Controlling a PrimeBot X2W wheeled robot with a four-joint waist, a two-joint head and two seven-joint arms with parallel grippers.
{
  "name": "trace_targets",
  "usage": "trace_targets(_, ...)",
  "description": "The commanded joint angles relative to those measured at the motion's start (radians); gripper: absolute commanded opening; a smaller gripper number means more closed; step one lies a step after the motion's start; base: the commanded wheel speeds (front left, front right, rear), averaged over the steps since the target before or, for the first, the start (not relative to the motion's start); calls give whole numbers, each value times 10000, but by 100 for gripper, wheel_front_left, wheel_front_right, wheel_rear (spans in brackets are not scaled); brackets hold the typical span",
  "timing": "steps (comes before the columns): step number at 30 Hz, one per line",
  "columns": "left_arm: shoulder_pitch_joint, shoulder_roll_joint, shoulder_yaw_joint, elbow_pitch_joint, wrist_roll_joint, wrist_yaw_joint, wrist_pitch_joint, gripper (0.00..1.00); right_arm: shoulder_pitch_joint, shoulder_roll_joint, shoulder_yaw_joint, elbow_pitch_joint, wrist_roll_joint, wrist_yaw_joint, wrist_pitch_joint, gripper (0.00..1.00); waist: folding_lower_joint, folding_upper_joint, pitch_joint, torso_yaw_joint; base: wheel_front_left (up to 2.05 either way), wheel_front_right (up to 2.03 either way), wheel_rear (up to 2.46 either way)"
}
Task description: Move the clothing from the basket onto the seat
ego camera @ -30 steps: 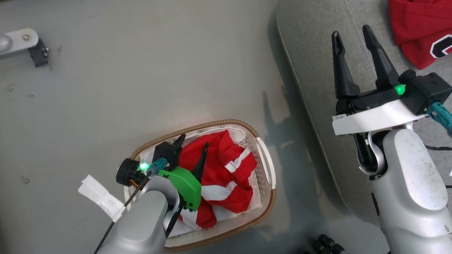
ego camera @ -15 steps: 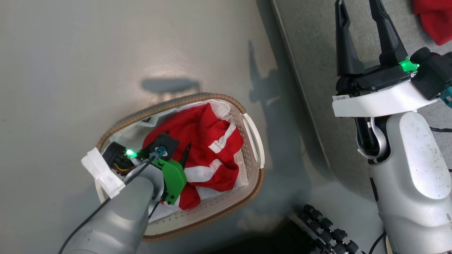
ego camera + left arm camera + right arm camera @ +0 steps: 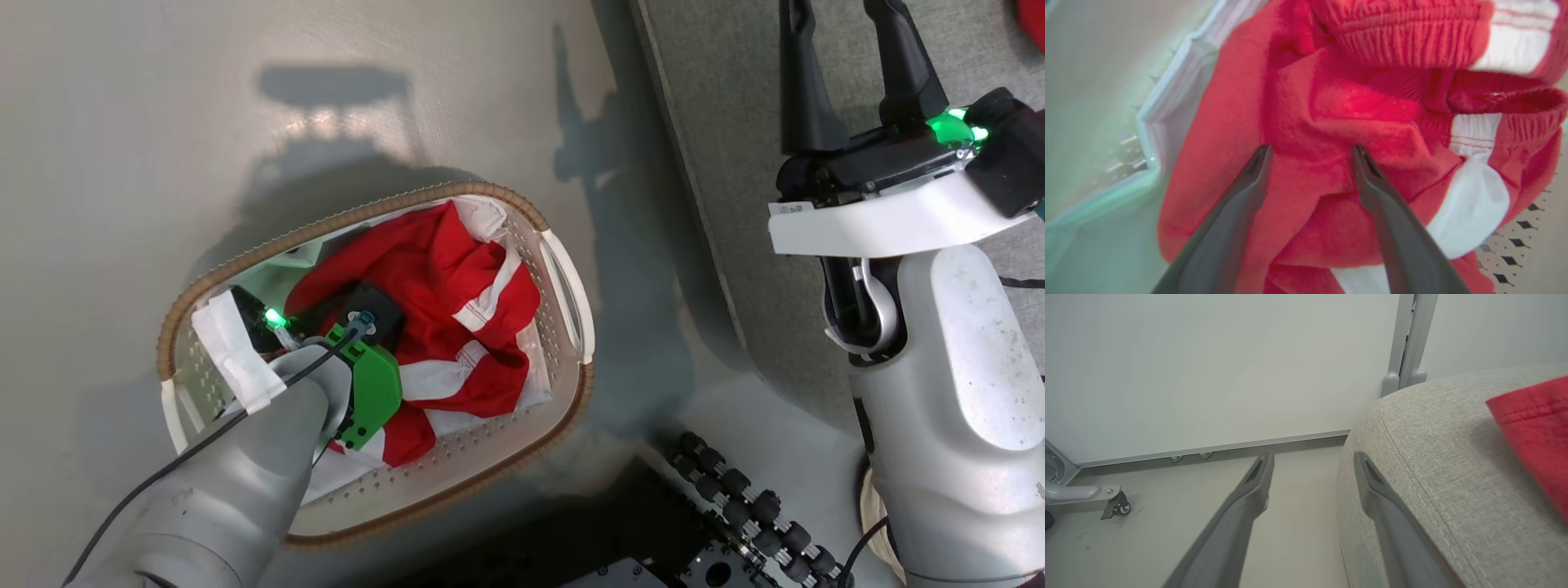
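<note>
Head view: striped red garment (image 3: pixel 457 327) lies bunched in the basket (image 3: pixel 563 286) on the floor, beside the seat (image 3: pixel 735 163).
Left wrist view: left hand (image 3: pixel 1310 157) is spread open with its tips at a raised red fold. The cloth looks soft, light and limp, so pinch that ridge deep.
Right wrist view: right hand (image 3: pixel 1312 457) is open and empty by the seat edge. Red jersey (image 3: pixel 1535 428) is on the seat.

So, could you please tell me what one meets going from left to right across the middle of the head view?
Bare floor → basket, at its woven rim → red clothing → the basket's white side handle → shadowed floor again → grey seat.
</note>
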Motion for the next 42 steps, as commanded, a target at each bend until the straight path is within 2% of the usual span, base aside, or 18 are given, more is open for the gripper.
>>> trace_targets(1, -244, 110, -91, 62, -70, -32, 52, 100, -144, 4, 3, -81, 67, -10, -47, 100, -1, 0, 222, -103, 0, 0, 0)
trace_targets(20, -913, 91, -1607, 263, -635, -33, 1306, 100, -464, 5, -36, -467, 332, -10, -47, 100, -1, 0, 984, -191, 0, 0, 0)
trace_targets(21, -927, 89, -1632, 273, -686, -33, 1330, 97, -458, 4, -43, -479, 337, -10, -47, 100, -1, 0, 988, -189, 0, 0, 0)
trace_targets(22, -931, 80, -1668, 277, -707, -33, 1338, 46, -452, 4, -43, -487, 324, -10, -47, 100, -1, 0, 988, -189, 0, 0, 0)
trace_targets(23, -939, 63, -1718, 283, -743, -33, 1329, 10, -443, 4, -49, -490, 325, -10, -47, 100, -1, 0, 983, -188, 0, 0, 0)
trace_targets(24, -933, 48, -1758, 286, -792, -33, 1320, 0, -434, 4, -53, -486, 322, -10, -47, 100, -1, 0, 972, -183, 0, 0, 0)
trace_targets(32, -632, -142, -1978, 284, -1214, -33, 1159, 0, -340, 3, -79, -238, 214, -10, -47, 100, -1, 0, 530, -114, 0, 0, 0)
trace_targets(42, -10, -433, -2362, -205, -1784, -33, 375, 0, -5, -4, -201, 253, -75, -10, -47, 100, -1, 0, -731, 162, 0, 0, 0)
